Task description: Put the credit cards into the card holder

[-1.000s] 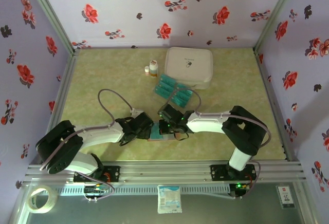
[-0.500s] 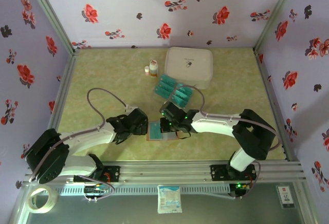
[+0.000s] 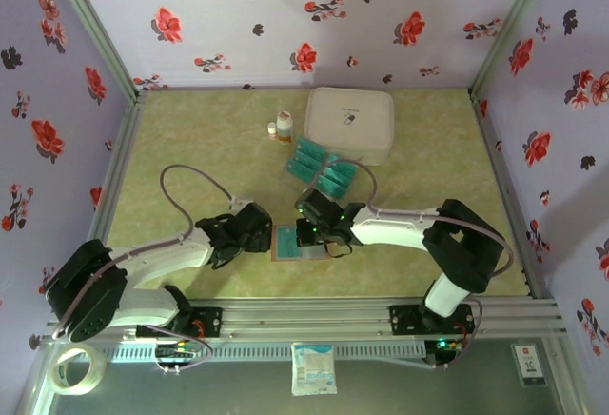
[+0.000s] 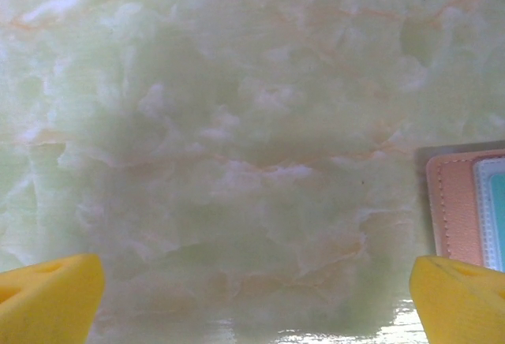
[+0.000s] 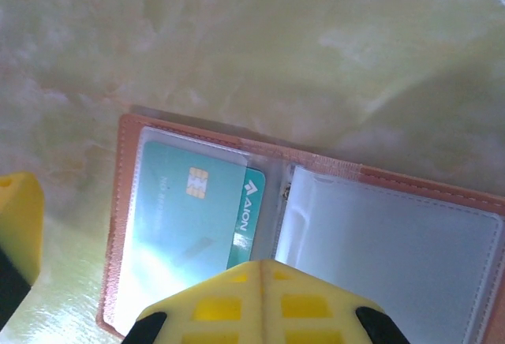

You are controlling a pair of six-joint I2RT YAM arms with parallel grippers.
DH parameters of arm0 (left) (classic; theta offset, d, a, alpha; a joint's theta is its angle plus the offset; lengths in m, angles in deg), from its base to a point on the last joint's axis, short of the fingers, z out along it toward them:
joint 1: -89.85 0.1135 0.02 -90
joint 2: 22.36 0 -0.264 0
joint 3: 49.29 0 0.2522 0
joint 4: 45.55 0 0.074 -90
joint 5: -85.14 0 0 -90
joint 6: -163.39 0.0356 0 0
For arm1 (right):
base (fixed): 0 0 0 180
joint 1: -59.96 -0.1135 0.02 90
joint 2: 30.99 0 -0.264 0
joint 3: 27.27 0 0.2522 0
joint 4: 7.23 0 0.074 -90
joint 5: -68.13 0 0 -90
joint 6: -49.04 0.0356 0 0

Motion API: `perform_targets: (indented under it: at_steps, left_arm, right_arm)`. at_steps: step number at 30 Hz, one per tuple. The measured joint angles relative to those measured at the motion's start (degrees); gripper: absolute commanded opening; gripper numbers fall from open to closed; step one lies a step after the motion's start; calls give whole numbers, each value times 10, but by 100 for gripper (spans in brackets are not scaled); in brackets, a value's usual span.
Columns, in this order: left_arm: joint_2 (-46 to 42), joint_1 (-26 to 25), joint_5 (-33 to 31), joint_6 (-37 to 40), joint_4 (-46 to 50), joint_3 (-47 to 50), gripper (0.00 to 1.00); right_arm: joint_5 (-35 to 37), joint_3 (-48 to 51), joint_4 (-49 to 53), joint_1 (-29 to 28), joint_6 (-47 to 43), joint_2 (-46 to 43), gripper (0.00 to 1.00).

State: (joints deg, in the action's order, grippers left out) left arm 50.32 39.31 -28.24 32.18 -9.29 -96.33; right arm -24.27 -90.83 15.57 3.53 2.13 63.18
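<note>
The card holder (image 3: pixel 288 247) lies open and flat on the marbled table, between my two grippers. In the right wrist view one teal credit card (image 5: pixel 193 210) sits inside the clear sleeve of its left page, with the green end sticking out toward the spine. The right page (image 5: pixel 387 257) shows pale and bare. My right gripper (image 5: pixel 262 281) is shut, its yellow tips pressed together just above the card's near edge. My left gripper (image 4: pixel 252 304) stands wide open over bare table, the card holder's brown edge (image 4: pixel 454 206) at its right. More credit cards (image 3: pixel 322 169) lie in a clear tray.
A large white zipped case (image 3: pixel 350 122) stands at the back, with two small bottles (image 3: pixel 282 124) to its left. The tray of cards is just behind my right gripper (image 3: pixel 309 232). Flowered walls close in three sides.
My left gripper has drawn back a little to the left, off the card holder, so that more of it shows. The right gripper has barely shifted and stays shut.
</note>
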Motion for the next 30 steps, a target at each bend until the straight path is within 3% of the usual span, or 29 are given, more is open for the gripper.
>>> perform_targets:
  at_steps: [30]
  left_arm:
    - [65,0,20,0,-50,7,100]
  right_arm:
    - [-19,-9,-32,-5,9,42,0]
